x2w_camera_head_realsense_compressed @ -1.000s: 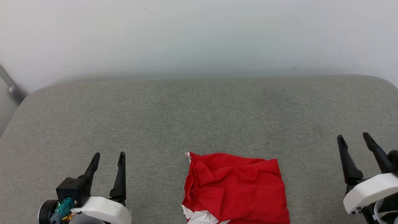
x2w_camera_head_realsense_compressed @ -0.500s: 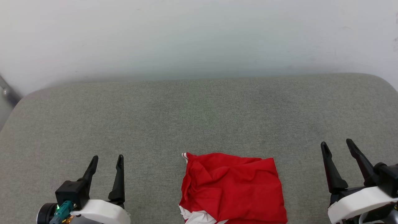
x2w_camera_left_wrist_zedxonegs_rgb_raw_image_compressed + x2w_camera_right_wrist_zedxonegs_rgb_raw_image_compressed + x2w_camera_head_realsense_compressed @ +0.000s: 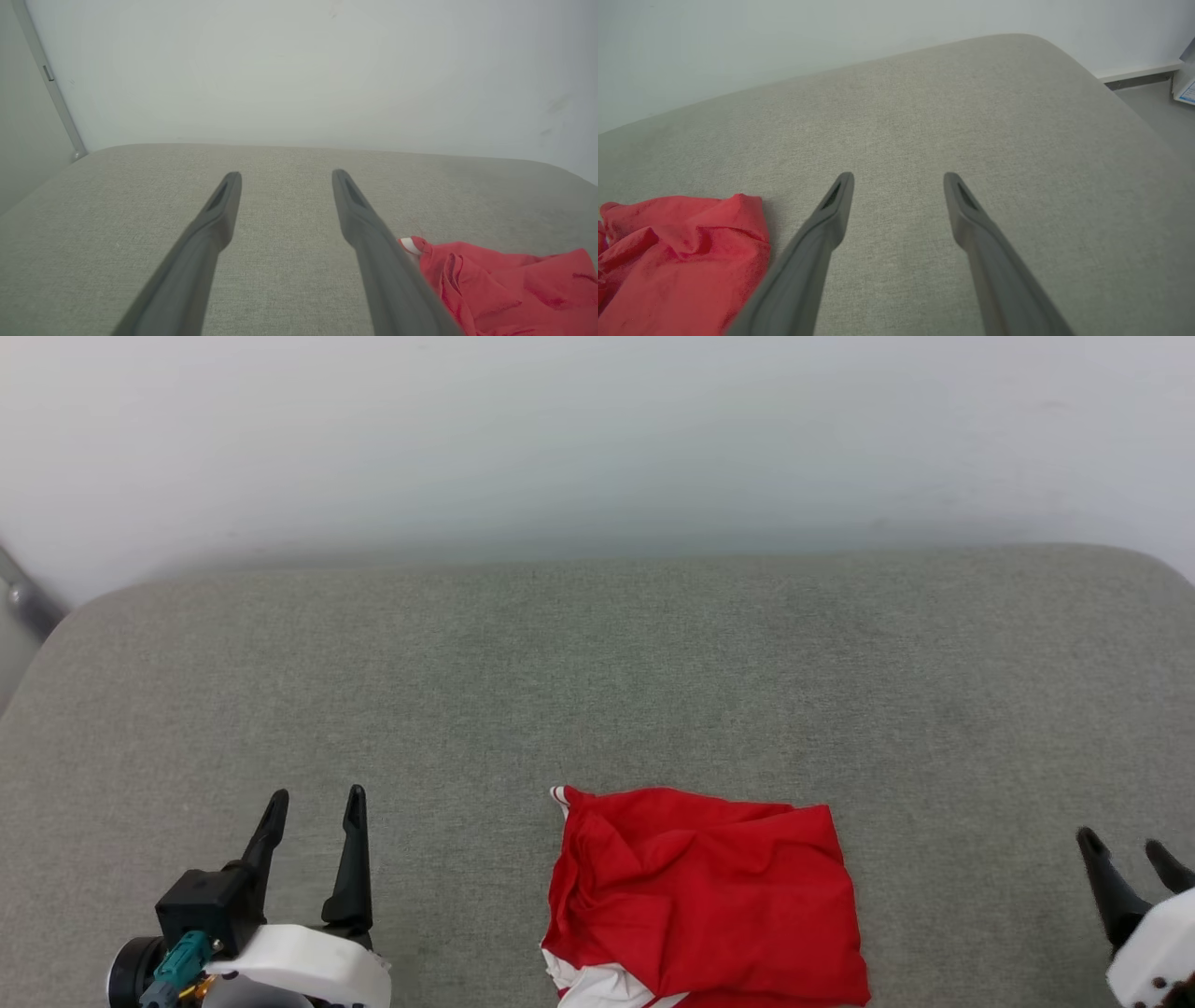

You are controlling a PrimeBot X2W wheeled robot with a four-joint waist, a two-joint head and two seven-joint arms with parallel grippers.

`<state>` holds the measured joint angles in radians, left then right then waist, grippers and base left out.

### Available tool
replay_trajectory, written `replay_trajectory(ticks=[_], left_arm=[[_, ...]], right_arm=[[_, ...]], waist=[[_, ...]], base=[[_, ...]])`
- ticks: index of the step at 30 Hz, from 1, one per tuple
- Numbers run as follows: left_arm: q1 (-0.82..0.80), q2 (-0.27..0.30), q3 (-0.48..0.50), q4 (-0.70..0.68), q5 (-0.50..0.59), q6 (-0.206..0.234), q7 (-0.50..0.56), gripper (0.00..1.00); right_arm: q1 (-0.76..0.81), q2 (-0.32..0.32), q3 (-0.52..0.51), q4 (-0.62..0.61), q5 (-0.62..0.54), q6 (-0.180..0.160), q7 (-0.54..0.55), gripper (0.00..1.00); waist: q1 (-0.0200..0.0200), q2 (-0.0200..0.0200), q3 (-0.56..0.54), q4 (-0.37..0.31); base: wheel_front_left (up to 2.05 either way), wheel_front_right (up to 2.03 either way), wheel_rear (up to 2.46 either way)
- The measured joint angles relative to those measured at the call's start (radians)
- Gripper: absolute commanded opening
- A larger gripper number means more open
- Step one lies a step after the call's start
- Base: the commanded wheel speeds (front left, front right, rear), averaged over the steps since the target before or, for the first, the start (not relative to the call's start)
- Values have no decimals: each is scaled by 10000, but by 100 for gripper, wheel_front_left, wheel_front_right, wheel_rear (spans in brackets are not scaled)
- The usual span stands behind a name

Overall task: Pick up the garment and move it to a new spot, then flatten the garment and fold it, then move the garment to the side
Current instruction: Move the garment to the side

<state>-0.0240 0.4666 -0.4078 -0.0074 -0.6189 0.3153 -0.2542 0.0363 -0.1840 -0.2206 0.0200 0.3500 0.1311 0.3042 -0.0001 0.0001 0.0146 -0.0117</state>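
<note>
- Down low on the robot's left, the left gripper (image 3: 316, 795) has its two dark fingers spread apart; nothing is between them; they point away toward the wall (image 3: 597, 429), above the bare grey cushion (image 3: 597, 691).
- Over in the low right corner, the right gripper (image 3: 1120, 842) is partly cut off by the picture's edge; in the right wrist view its fingers are spread wide too; they hold nothing.
- Both grippers are well apart from the garment (image 3: 700, 896); neither one touches it.
- That garment lies between the two grippers, on the near part of the cushion, a little to the right of the middle.
- It is a folded, wrinkly red bundle lying flat; its far edge runs side to side, almost straight; its near end is cut off by the picture's bottom edge, so I cannot tell which way is the long way.
- One small striped tip (image 3: 560, 795) sticks out at the far left corner and points away toward the wall; a white patch (image 3: 597, 985) peeks out at the near left corner.
- Around it all, the cushion is big with round corners; the pale wall stands behind it; a thin metal pole (image 3: 51, 88) leans at the far left.
</note>
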Motion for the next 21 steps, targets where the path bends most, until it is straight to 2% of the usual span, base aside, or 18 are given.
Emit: replay_trajectory(ticks=[5,8,11,15,21], left_arm=[[-161,-46,230,-15,61,-73,-44,100],[-267,-125,288,-4,107,-163,-46,100],[-400,-261,314,42,184,-268,-58,100],[-747,-305,366,132,370,-468,-59,100],[-1297,-554,337,263,621,-780,-69,100]], right_arm=[[-380,-585,-867,1154,1302,-2,3208,100],[-593,-359,-1519,1806,1971,-4,5398,100],[-911,332,-1933,1931,2589,-4,6922,100],[-1299,1058,-2165,1925,3162,-2,7994,100],[-2085,1266,-2188,2773,4270,-2,8280,100]], waist=[[0,0,211,270],[0,0,330,471],[0,0,460,711],[0,0,707,1044],[0,0,1200,1476]], base=[[0,0,0],[0,0,0],[0,0,0],[0,0,0],[0,0,0]])
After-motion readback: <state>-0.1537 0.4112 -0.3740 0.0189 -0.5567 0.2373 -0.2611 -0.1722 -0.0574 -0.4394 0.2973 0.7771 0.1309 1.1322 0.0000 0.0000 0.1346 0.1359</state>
